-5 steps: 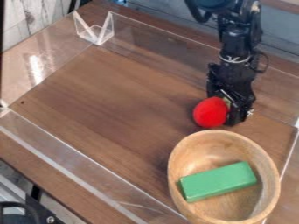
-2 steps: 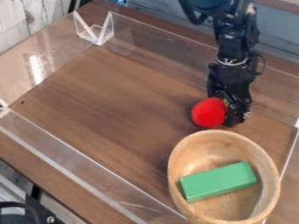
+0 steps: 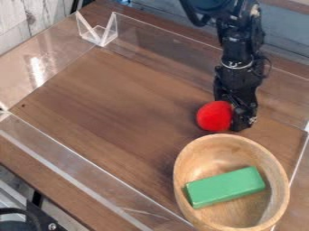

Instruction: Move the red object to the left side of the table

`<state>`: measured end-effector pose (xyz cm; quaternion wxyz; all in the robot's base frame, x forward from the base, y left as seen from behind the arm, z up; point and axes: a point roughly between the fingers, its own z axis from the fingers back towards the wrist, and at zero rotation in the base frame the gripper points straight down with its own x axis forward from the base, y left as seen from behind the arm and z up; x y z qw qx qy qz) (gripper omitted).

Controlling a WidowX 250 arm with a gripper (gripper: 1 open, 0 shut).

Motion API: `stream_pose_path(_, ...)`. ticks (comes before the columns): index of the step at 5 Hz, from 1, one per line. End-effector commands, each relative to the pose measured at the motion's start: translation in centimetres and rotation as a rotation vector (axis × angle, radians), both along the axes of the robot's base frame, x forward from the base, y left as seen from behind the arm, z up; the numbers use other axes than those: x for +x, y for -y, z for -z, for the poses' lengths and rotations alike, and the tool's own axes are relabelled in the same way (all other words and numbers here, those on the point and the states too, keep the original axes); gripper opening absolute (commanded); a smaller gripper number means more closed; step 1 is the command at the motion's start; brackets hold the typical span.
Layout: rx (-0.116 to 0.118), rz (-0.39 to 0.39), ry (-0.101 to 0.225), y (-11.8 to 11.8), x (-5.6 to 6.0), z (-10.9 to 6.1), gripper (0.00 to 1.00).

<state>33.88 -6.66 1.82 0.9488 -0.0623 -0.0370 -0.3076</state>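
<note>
Left half of the table (image 3: 108, 99) lies bare, waiting. At right-centre sits the red object (image 3: 215, 114), small, round, just above the wooden bowl (image 3: 232, 180). The gripper (image 3: 241, 108), jaws closed, holds it: carry stage; next it must move left.

A dark brown wood-grain table (image 3: 108, 99) fills most of the view, its grain running diagonally. Low clear acrylic walls (image 3: 85, 167) border the surface, catching pale reflections along their edges. A small folded clear acrylic stand (image 3: 97, 29) sits at the far left corner. Beyond the upper left edge, a light, whitish panelled surface (image 3: 22, 20) is visible. At the lower left, past the near wall, a grey patch of floor (image 3: 14, 203) and dark cabling show. Lighting is even and diffuse, with soft shadows.
</note>
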Motion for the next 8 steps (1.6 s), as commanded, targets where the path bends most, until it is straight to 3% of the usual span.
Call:
stream_pose_path(1,-0.011,-0.026,0.028,-0.6,1.1,-1.4,1.0)
stream_pose_path(2,-0.008,-0.01,0.021,0.4,-0.3,-1.9,0.0)
stream_pose_path(3,0.044,-0.005,0.017,0.9,-2.0,-5.0,0.0)
stream_pose_path(4,0.102,-0.018,0.027,-0.9,-1.8,-9.0,0.0)
stream_pose_path(5,0.132,-0.079,0.027,-4.9,-0.8,-11.4,0.0)
stream_pose_path(6,0.151,-0.147,0.02,-9.9,-2.6,-12.0,0.0)
stream_pose_path(7,0.143,-0.188,0.015,-14.9,-5.0,-11.4,0.0)
stream_pose_path(8,0.126,-0.257,0.021,-20.0,-6.2,-10.8,0.0)
